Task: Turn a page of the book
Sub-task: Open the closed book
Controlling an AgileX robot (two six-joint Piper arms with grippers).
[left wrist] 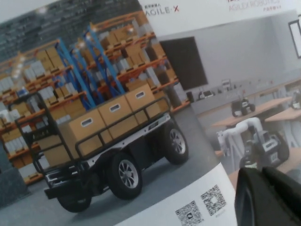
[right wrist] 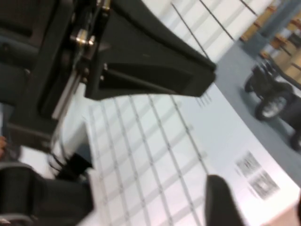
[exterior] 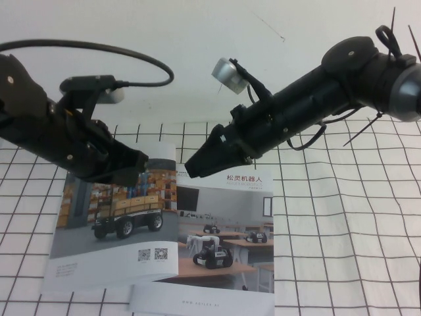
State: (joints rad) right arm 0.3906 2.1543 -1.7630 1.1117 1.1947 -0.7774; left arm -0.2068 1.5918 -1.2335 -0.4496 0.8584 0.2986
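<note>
The page (exterior: 112,224) (warehouse side up) lies under the left gripper (exterior: 128,172); right gripper (exterior: 197,166), released, hovers beside.

Black arms, silver screws, black cables, zip ties.

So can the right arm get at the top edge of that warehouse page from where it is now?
Probably yes. The right gripper hangs well above the book's spine, beside the page, with nothing between them. The left gripper hovers over the page's upper part, so space is tight.
</note>
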